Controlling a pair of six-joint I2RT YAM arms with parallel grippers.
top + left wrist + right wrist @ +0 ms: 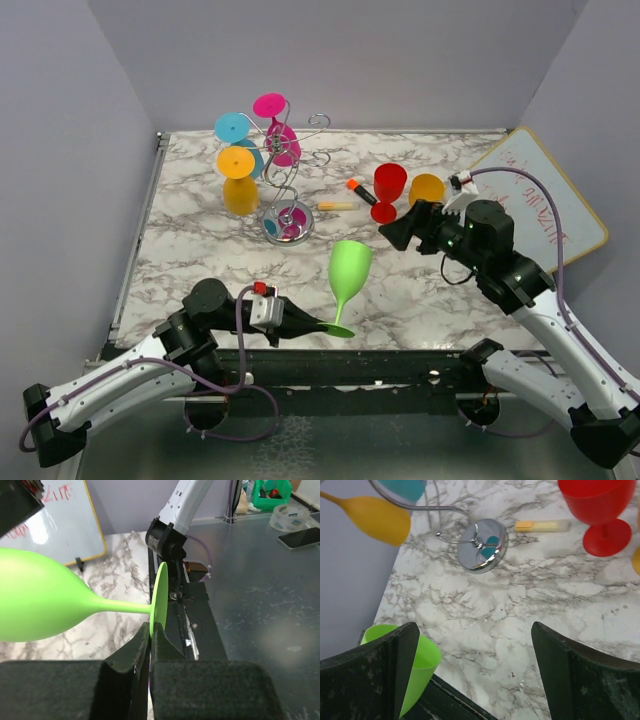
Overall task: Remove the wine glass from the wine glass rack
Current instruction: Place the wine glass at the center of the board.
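Three glasses [240, 192] hang on the rack [291, 196]; my left gripper [318, 325] pinches the green glass [350, 268] by its foot, right gripper [393, 233] spread wide, so next my right gripper should take it by the bowl.

View from above of a white marble table [200, 250] with two robot arms at its near edge. At the back left stands a chrome wine glass rack [284, 195]; a blue glass [232, 127], a pink glass [281, 138] and a yellow glass [240, 188] hang from it, feet upward. A green wine glass [350, 272] is held sideways in the air near the front edge, the left gripper [322, 326] meeting its foot. The right gripper [392, 235] hovers just beside a red glass [389, 188] and an orange glass [427, 189]. Two markers [360, 192] lie between rack and red glass. A whiteboard [545, 205] leans at the right.
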